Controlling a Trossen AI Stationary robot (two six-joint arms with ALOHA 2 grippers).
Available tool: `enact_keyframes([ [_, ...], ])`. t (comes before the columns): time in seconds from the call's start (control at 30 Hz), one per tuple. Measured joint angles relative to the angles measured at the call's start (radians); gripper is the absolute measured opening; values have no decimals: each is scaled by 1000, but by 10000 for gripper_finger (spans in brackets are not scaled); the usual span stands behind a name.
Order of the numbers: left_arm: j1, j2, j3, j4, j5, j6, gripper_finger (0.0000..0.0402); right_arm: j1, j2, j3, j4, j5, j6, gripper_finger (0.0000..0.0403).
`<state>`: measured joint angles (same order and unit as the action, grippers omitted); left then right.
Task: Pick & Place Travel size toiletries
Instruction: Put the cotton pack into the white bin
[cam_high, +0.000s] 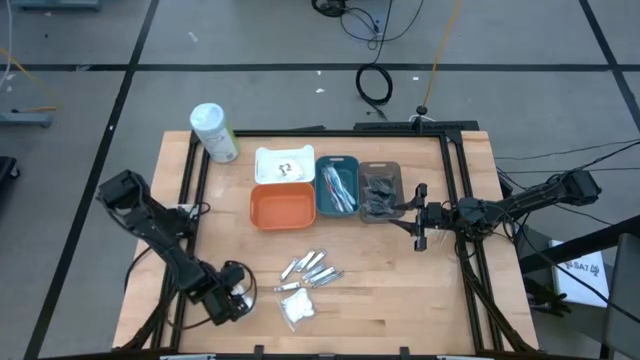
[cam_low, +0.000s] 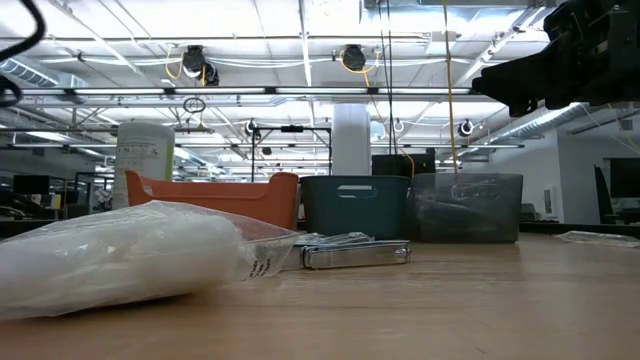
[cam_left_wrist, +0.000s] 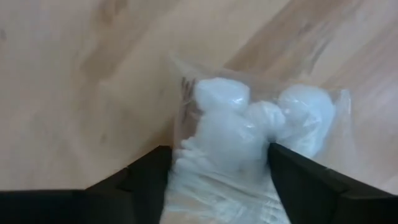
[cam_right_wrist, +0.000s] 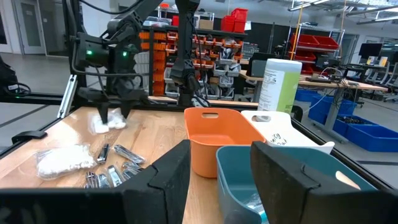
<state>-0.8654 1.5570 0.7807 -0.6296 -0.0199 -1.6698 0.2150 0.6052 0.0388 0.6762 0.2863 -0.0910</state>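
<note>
My left gripper (cam_high: 232, 302) (cam_left_wrist: 221, 155) points down near the table's front left, open, its fingers on either side of a white clear-wrapped packet (cam_left_wrist: 236, 124) lying on the wood. A second white packet (cam_high: 296, 310) (cam_low: 110, 255) lies to its right, and several silvery nail clippers (cam_high: 312, 270) lie beyond that one. Blue-and-white toothbrushes (cam_high: 337, 188) lie in the teal tray (cam_high: 322, 205), and dark packets (cam_high: 378, 195) in the grey tray (cam_high: 398, 170). My right gripper (cam_high: 420, 215) (cam_right_wrist: 221, 149) hangs level and open just right of the grey tray, with nothing between its fingers. My left gripper comes at the white packet from above, pointing down, one finger (cam_left_wrist: 152, 180) at each side of the wrap's middle (cam_left_wrist: 217, 143). The packet lies flat on the table. Whether the fingers touch the wrap, I cannot tell.
A white tray (cam_high: 262, 158) and an orange tray (cam_high: 282, 207) stand left of the teal one. A large white bottle with a green label (cam_high: 213, 132) stands at the far left. Bare wood lies around the front right of the table (cam_high: 400, 300).
</note>
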Motion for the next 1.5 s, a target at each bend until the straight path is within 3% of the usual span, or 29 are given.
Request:
enact_keyframes([
  [0.27,72,-1,0,18,-55,93,142,0,0,0,0,0,0,155],
  [0.5,138,-18,-1,58,-70,281,100,0,0,0,0,0,0,155],
  [0.77,194,-154,-3,108,-173,454,47,0,0,0,0,0,0,155],
  [0.97,230,-308,-3,180,-344,674,8,0,0,0,0,0,0,155],
  [1.33,409,-525,-3,404,-907,1233,50,0,0,0,0,0,0,155],
  [1.5,596,-537,-3,529,-973,1423,40,0,0,0,0,0,0,155],
])
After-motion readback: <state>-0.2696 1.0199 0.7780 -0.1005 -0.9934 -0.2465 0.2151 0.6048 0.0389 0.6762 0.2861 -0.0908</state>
